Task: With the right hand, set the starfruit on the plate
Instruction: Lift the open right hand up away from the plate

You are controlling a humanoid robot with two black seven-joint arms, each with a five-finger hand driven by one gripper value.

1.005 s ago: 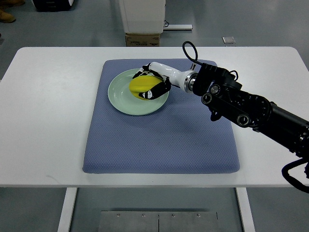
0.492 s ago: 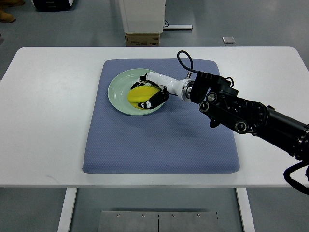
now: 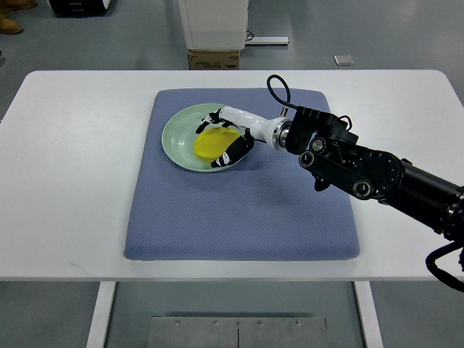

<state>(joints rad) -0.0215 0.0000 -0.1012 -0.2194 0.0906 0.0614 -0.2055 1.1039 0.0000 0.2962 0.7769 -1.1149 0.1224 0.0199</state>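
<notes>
A yellow starfruit [image 3: 210, 143] lies in the pale green plate [image 3: 176, 135] at the back of the blue mat. My right hand [image 3: 220, 138] hangs over the plate's right half. Its white and black fingers [image 3: 212, 116] are spread on either side of the fruit: one set behind it and one finger in front, at the plate's near rim. They look loosened from the fruit, which rests on the plate. The black right arm [image 3: 362, 174] comes in from the right edge. The left arm is out of view.
The blue-grey mat [image 3: 239, 210] covers the middle of the white table [image 3: 65, 159]. A cable loop [image 3: 275, 90] sticks up from the right wrist. Beyond the table's far edge stand a cardboard box [image 3: 214, 59] and a white cabinet.
My right hand lowered the starfruit onto the plate and shifted slightly left. Since half a second ago the fingers have eased apart and more of the fruit shows.
</notes>
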